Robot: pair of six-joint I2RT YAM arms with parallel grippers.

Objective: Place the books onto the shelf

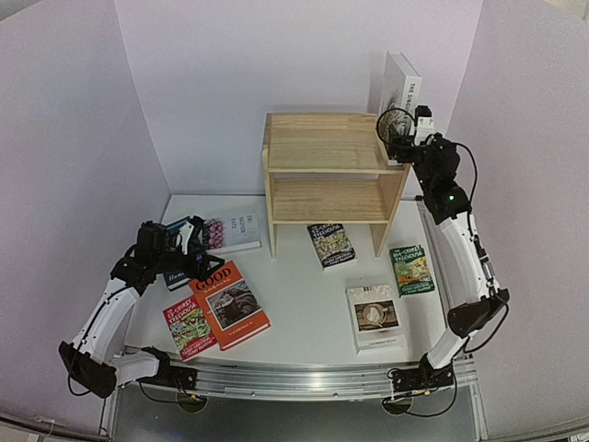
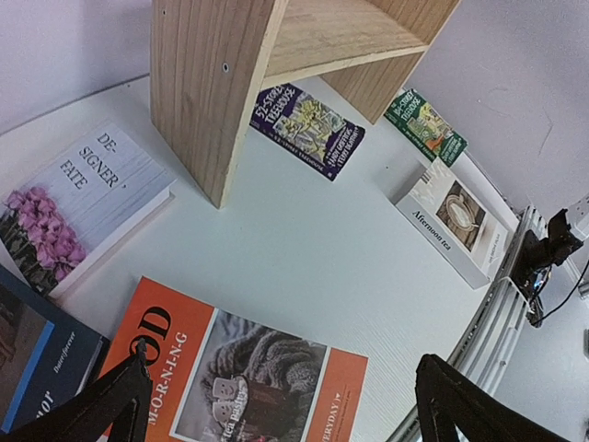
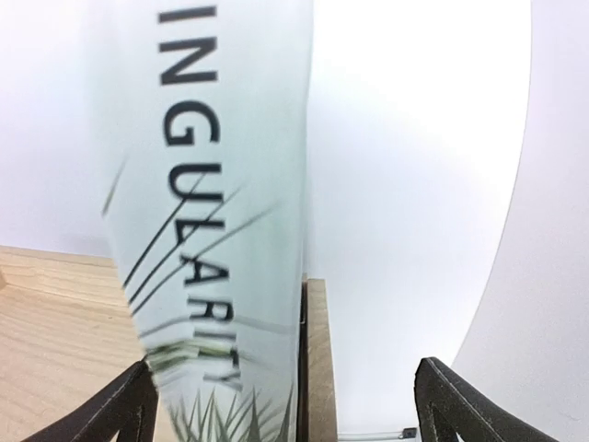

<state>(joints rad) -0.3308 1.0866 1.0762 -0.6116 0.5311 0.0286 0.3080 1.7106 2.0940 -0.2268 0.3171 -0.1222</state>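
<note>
The left gripper [image 1: 187,238], fingers spread wide and holding nothing, hangs over the navy book [image 1: 177,269] at the left of the table [image 1: 294,295]. Just beside it lie the pinkish-white book [image 1: 236,232], the orange "GOOD" book [image 1: 230,304] and a red Treehouse paperback [image 1: 189,325], all flat. At centre stands the shelf [image 1: 327,170]. A purple Treehouse paperback [image 1: 331,246] lies before it, a green Treehouse paperback [image 1: 410,269] and the coffee-cup book [image 1: 375,316] to its right. The "Singularity" book [image 1: 402,87] stands upright on the right end of the shelf's top board. The right gripper [image 1: 403,140] is at its base, fingers wide apart and not clamping the spine.
</note>
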